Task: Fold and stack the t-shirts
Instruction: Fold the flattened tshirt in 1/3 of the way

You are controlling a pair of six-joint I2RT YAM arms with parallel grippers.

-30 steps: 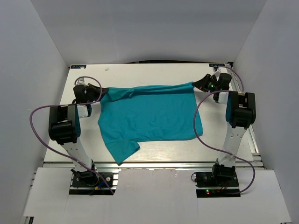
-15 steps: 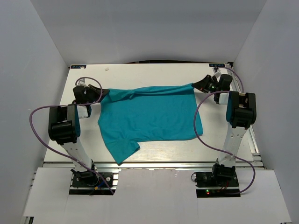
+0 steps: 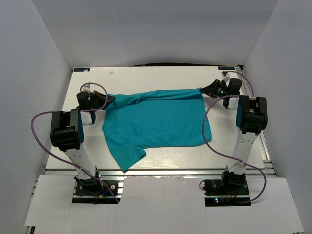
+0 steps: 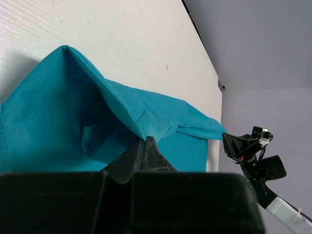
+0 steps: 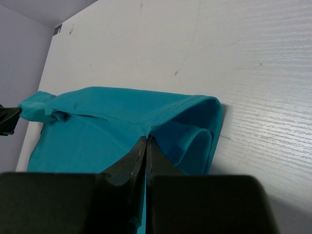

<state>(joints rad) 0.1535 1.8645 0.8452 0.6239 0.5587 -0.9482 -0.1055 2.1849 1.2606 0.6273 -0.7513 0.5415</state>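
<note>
The teal t-shirt (image 3: 156,122) lies spread on the white desk (image 3: 161,78), between the two pairs of fingers. The left fingers (image 4: 130,158) are pressed together on one far corner of the cloth. In the left wrist view the two black tips meet with a fold of fabric pinched between them, and just ahead of the tips the cloth rises from the desk like a small tent. The right fingers (image 5: 128,163) are closed in the same way on the other far corner, where the hem curls over itself just beyond the tips.

The far edge of the shirt runs as a nearly straight line from one pair of fingers to the other. The body of the shirt rests flat on the desk, on the near side of both pairs. One sleeve (image 3: 126,157) sticks out toward the near edge, on the side of the left fingers.

The left arm (image 3: 67,130) rises from its base, bends at the elbow and reaches forward, with the wrist turned inward so that the fingers point toward the right ones. The right arm (image 3: 250,116) has a mirrored pose, and its fingers point toward the left ones. A purple cable (image 3: 39,146) hangs in a loop beside the left arm.
</note>
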